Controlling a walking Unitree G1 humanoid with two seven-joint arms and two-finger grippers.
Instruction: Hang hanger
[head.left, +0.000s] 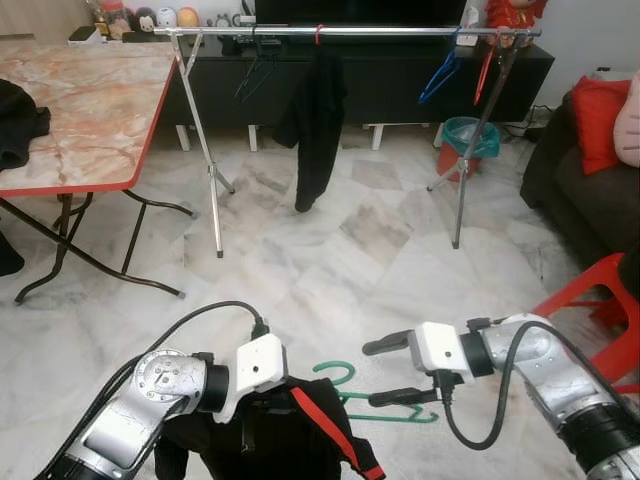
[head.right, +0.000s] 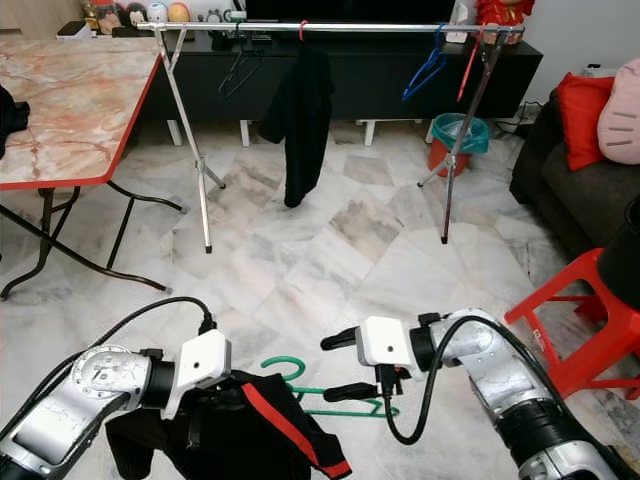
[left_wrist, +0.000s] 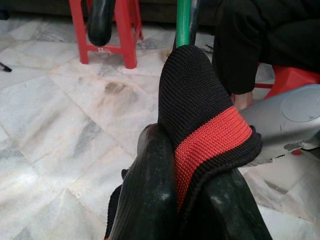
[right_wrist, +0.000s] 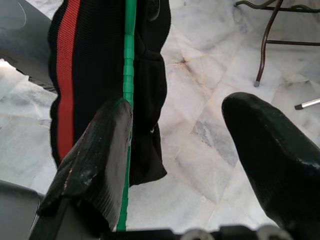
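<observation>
The green hanger (head.left: 385, 405) lies level between the grippers, hook toward the left gripper (head.left: 250, 425), which pinches the black garment (head.left: 300, 440); the right gripper (head.left: 392, 372) is spread wide, lower finger touching its bar; bare floor (head.left: 330, 260) ahead to the rail (head.left: 350, 32)

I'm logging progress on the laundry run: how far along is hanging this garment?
Early stage. Done: one black garment already hangs on the rail. In hand: the left gripper is shut on the black garment with a red stripe, which is only partly on the green hanger; the right gripper is open beside the hanger's bar. Left: getting it fully on the hanger, carrying it to the rail and hooking it on.
</observation>
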